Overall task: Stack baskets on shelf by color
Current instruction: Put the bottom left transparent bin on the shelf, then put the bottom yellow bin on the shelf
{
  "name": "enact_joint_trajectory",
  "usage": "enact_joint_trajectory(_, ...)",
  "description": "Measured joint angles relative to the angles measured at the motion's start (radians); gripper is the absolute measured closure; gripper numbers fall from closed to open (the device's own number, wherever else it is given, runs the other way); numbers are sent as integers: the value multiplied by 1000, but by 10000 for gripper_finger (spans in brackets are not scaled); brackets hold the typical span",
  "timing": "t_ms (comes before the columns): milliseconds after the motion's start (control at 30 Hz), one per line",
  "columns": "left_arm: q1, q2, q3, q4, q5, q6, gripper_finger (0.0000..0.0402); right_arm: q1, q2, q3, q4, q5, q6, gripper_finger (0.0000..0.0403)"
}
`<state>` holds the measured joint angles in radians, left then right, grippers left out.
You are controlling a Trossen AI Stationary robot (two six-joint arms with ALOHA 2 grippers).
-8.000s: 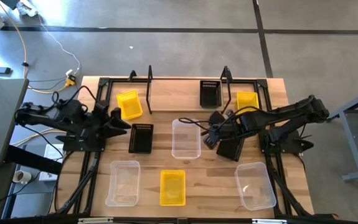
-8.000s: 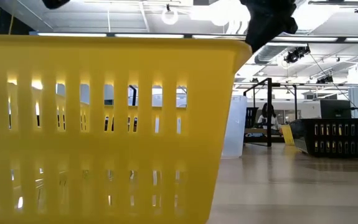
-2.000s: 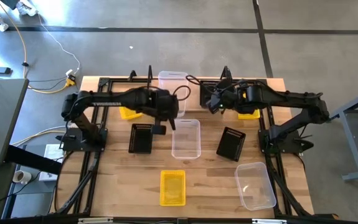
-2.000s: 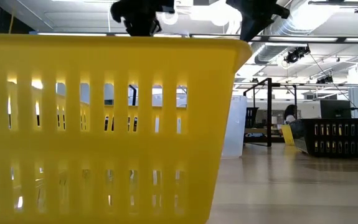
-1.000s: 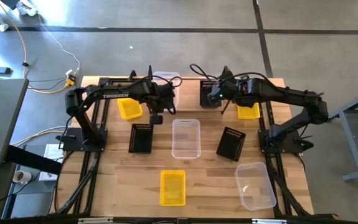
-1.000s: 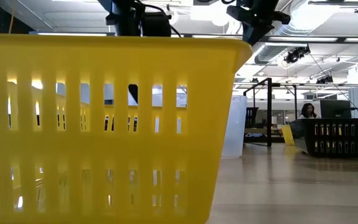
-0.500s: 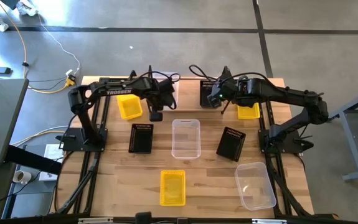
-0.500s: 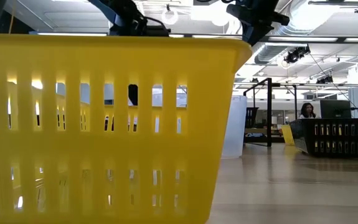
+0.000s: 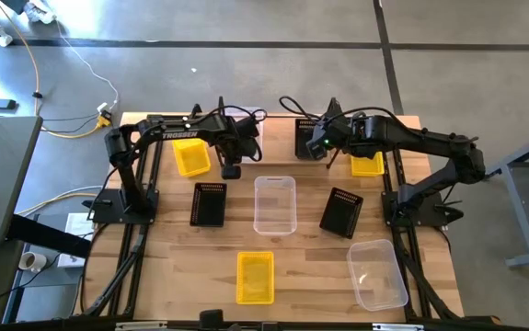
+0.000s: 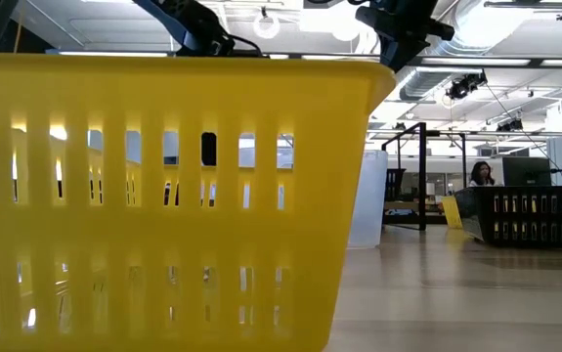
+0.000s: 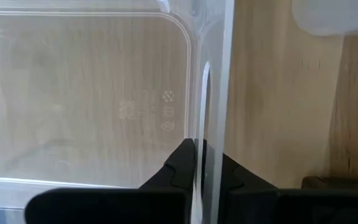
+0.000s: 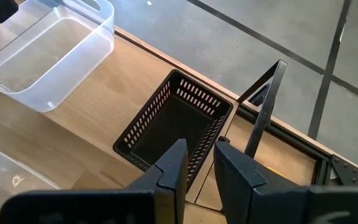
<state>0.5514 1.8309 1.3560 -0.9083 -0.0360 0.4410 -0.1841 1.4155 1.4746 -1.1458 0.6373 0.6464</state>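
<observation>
The shelf [image 9: 273, 138] is a light plank with black rod frames, standing at the table's far edge. My left gripper [image 11: 198, 155] is shut on a clear basket [image 11: 85, 93], which shows in the right wrist view [image 12: 54, 56] on the plank's left part. My right gripper [image 12: 200, 146] is part open above a black perforated basket [image 12: 172, 124] that stands on the plank's right part [image 9: 310, 136]. A yellow basket [image 9: 190, 156] sits by the shelf's left end. Another yellow basket [image 9: 367, 164] lies under my right arm. My left gripper has one wall of the clear basket [image 11: 211, 124] between its two fingers, one finger inside and one outside. The fingers come from above, slanting down. The basket stays upright with its bottom over the wood. My right gripper has nothing between its fingers, which hover above the black basket. The fingers come from above, slanting toward the far edge. The basket stands upright on the plank.
On the table lie a black basket [image 9: 209, 202], a clear basket [image 9: 275, 204], a turned black basket [image 9: 342, 211], a yellow basket [image 9: 255, 276] and a clear basket [image 9: 377, 274]. The yellow one fills the low view [image 10: 163, 196]. Rod frames [image 12: 263, 106] stand beside my right gripper.
My left gripper has moved well down and toward the far edge with the clear basket, which has come down onto the plank between the yellow and black baskets. My right gripper has moved up and across to the black basket.
</observation>
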Motion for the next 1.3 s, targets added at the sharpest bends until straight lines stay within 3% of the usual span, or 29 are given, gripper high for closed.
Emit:
enact_joint_trajectory(367, -1, 4, 0, 6, -4, -14, 323, 0, 0, 0, -1, 1, 0, 336)
enact_joint_trajectory(700, -1, 3, 91, -65, -2, -45, 250, 0, 0, 0, -2, 1, 0, 336)
enact_joint_trajectory(1167, -3, 3, 240, -242, -1, -45, 242, 2, 0, 0, -2, -2, 7, 336)
enact_joint_trajectory(1300, -7, 2, 293, -316, -1, -45, 242, 2, 0, 0, 1, -57, 9, 336)
